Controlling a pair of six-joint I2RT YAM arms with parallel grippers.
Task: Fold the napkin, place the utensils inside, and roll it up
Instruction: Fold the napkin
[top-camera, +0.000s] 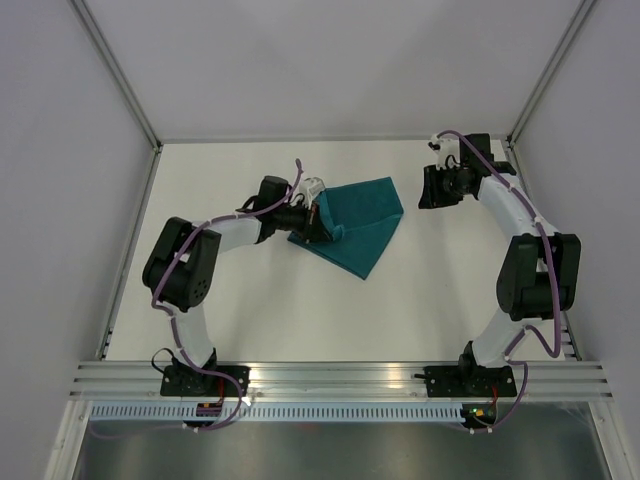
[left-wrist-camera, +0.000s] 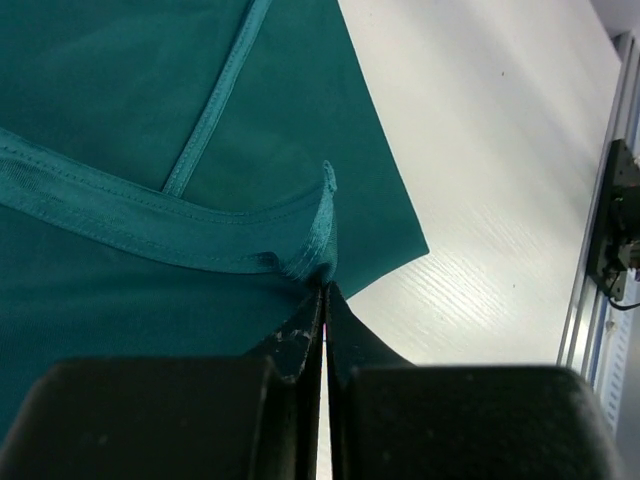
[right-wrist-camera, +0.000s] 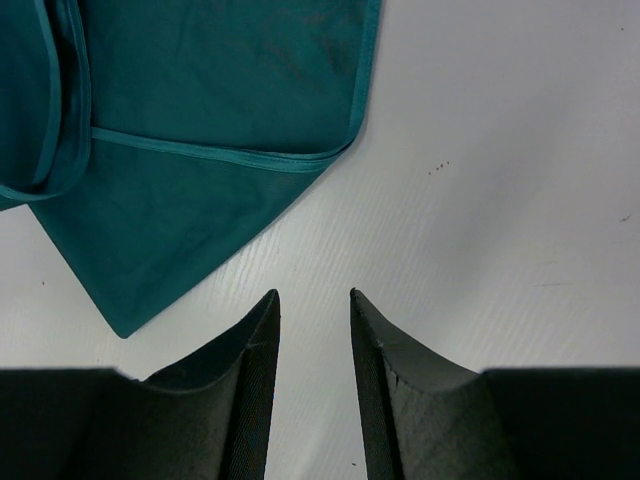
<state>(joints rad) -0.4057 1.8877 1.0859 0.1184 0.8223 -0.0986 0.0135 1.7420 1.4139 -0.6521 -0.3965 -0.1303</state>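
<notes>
- Left gripper (left-wrist-camera: 325, 292): jaws pressed tight together, pinching a hemmed edge of the napkin (left-wrist-camera: 150, 120) right at the fingertips.
- Pinched hem curls up off the cloth into a small raised loop at the tips; the rest of that hem runs away to the left across the fabric in the left wrist view.
- A second, thinner hem line crosses the cloth diagonally above it, so layers overlap here.
- Beyond the tips a napkin corner points out onto the bare white table (left-wrist-camera: 500, 200); a metal rail (left-wrist-camera: 600, 250) sits at the far right of that view.
- Top view: left gripper (top-camera: 318, 222) is on the left side of the napkin (top-camera: 365, 225), arm reaching in from the left.
- Napkin is teal, folded into a rough kite shape, lying mid-table toward the far side, one point aimed at the near edge.
- Right gripper (right-wrist-camera: 313, 295): jaws partly apart, nothing between them, only bare table under the gap.
- Right fingers (right-wrist-camera: 255, 370) are clear of the cloth; napkin (right-wrist-camera: 200, 90) fills the upper left of the right wrist view, with a corner pointing down-left and a hem crossing it.
- Top view: right gripper (top-camera: 440, 188) sits just right of the napkin, not touching.
- Table (top-camera: 300, 310) is white, walled on three sides; aluminium frame (top-camera: 340, 375) with both arm bases along the near edge.
</notes>
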